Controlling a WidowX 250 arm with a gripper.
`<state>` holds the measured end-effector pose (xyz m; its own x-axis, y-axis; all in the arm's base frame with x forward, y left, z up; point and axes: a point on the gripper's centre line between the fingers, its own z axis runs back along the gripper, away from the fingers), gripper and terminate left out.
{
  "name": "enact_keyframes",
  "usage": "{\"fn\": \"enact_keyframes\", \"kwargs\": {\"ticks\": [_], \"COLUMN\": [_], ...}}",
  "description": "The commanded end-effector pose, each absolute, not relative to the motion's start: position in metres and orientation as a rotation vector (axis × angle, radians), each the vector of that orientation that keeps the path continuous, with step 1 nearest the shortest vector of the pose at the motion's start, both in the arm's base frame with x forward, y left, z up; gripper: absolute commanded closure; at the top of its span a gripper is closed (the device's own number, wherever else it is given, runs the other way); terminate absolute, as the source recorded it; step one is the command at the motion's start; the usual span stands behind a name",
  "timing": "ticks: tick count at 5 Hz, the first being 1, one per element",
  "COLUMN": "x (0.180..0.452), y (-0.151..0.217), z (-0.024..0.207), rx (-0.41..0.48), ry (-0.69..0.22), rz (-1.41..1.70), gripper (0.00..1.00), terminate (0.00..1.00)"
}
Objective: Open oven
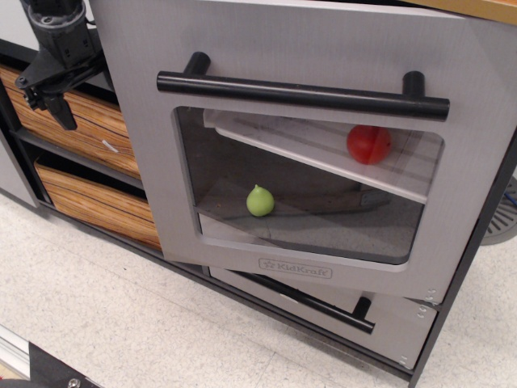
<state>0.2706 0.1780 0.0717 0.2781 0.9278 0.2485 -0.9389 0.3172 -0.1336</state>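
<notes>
A: Biggest item first?

B: The oven (307,145). Grey front, fills most of the frame from centre out to 3 o'clock. Its door stands slightly ajar, its left edge out from the body.

A: Door details?

B: Clear rounded window (311,190) in the middle. Long black bar handle (303,94) across the top at 12 o'clock, on two round posts. KidKraft logo (296,268) under the window, toward 6.

A: Next in size?

B: Pale speckled floor surface (121,315) running from 9 round to 6. Then two striped wood-grain drawers (97,170) stacked at 9 o'clock, just beside the door's left edge. A shorter grey drawer (355,311) sits below the door at 5 o'clock, with its own black bar handle (311,301).

A: The arm?

B: Black, in the corner at 10 to 11 o'clock. The pincer (55,101) hangs in front of the upper wood-grain drawer, tips pointing down. It grips nothing. One dark finger (63,113) shows; whether the jaws are spread or clenched, I cannot tell from this angle. Well apart from the oven handle.

A: Smallest things?

B: Behind the window: a red round fruit (369,144) on the tilted upper shelf (315,149) at 2 o'clock, and a small green pear (259,201) on the oven floor near centre.
</notes>
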Motion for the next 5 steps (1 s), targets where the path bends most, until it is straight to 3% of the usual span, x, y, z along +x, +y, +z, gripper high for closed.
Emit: {"fn": "enact_keyframes", "kwargs": {"ticks": [1, 2, 3, 5], "x": [0.246, 0.221, 0.203, 0.193], "y": [0.187, 0.189, 0.180, 0.097], "z": [0.107, 0.122, 0.117, 0.073], "rx": [-0.095, -0.100, -0.049, -0.068], "ry": [-0.159, -0.073, -0.012, -0.009], "rz": [1.009, 0.959, 0.919, 0.613], "gripper": [0.00, 0.00, 0.00, 0.00], "terminate": [0.00, 0.00, 0.00, 0.00]}}
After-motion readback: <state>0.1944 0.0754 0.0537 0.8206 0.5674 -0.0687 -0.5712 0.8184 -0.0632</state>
